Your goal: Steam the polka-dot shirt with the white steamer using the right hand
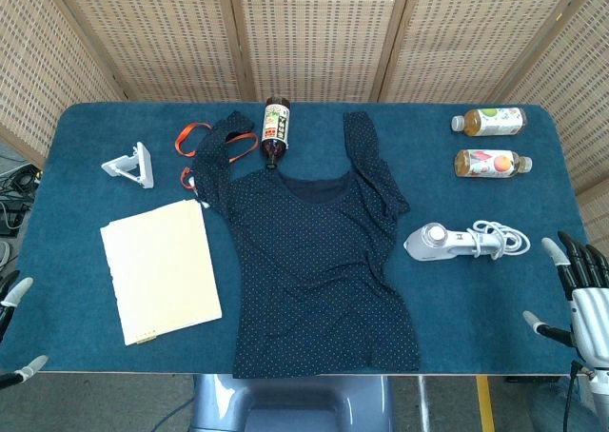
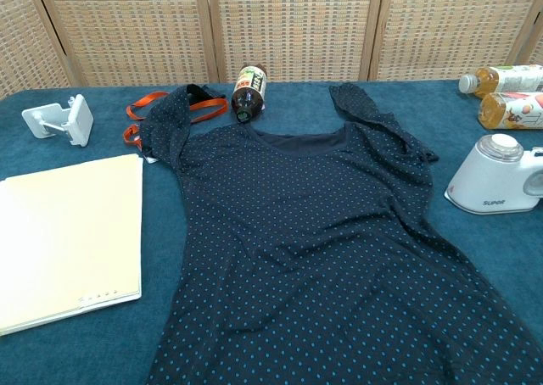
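From the head view, the dark navy polka-dot shirt (image 1: 319, 261) lies flat, neckline away from the robot, in the middle of the blue felt tabletop (image 1: 86, 166). The white handheld steamer (image 1: 442, 242) lies on its side just beside the shirt's sleeve on the robot's right, its coiled white cord (image 1: 504, 237) trailing away from the shirt. The right hand (image 1: 580, 294) hovers near the front right corner, fingers spread wide and holding nothing, well apart from the steamer. Only the fingertips of the left hand (image 1: 19, 332) peek in at the lower left edge, apart and empty as far as can be seen. Around the shirt sit a cream paper folder (image 1: 157, 270), a white folding stand (image 1: 130, 166), an orange strap (image 1: 205, 142), a dark glass bottle (image 1: 275, 127) touching the neckline, and two tea bottles (image 1: 490, 142).

From the chest view, neither hand shows. The shirt fills the centre, its right sleeve rumpled and folded towards the steamer (image 2: 496, 181), which rests close to that sleeve without touching it.

The step in hand is, by my reckoning, reaching for the steamer. It would be done well by bringing the right hand in over the handle end, where the cord loop is, wrapping the fingers firmly round the body, and lifting clear before sweeping across the cloth, so that the cord does not drag the tea bottles.
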Controlling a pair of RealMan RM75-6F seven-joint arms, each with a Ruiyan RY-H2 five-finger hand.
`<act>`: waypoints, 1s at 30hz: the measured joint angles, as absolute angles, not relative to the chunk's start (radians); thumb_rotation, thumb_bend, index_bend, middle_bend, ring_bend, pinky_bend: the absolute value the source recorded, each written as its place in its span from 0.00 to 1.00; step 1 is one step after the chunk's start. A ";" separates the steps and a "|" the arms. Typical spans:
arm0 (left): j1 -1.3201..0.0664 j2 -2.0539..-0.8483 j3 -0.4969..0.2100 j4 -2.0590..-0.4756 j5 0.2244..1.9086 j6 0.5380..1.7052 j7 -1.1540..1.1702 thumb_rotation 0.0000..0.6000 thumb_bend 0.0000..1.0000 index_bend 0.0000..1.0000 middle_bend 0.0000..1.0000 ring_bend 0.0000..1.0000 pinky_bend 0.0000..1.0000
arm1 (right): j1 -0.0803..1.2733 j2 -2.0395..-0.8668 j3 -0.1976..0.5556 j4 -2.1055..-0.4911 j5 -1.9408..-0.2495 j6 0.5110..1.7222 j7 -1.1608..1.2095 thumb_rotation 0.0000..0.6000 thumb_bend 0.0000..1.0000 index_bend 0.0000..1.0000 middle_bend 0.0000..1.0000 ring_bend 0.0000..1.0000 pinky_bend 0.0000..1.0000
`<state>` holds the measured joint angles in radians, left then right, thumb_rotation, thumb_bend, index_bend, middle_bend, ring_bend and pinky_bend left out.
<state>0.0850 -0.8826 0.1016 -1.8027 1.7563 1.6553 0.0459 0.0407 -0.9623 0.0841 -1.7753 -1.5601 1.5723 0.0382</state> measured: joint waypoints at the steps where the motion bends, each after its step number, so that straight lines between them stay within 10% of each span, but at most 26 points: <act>1: 0.085 -0.883 0.101 -1.802 1.756 1.656 0.046 1.00 0.00 0.00 0.00 0.00 0.00 | 0.041 -0.962 0.084 -1.775 -1.560 1.572 0.038 1.00 0.00 0.00 0.00 0.00 0.00; 15: 0.070 -0.897 0.090 -1.797 1.756 1.641 0.053 1.00 0.00 0.00 0.00 0.00 0.00 | 0.093 -0.983 0.094 -1.757 -1.534 1.480 -0.013 1.00 0.02 0.00 0.00 0.00 0.00; 30: 0.012 -0.932 0.045 -1.809 1.615 1.511 0.110 1.00 0.00 0.00 0.00 0.00 0.00 | 0.381 -1.201 0.141 -1.390 -1.486 1.104 -0.062 1.00 0.44 0.06 0.00 0.00 0.00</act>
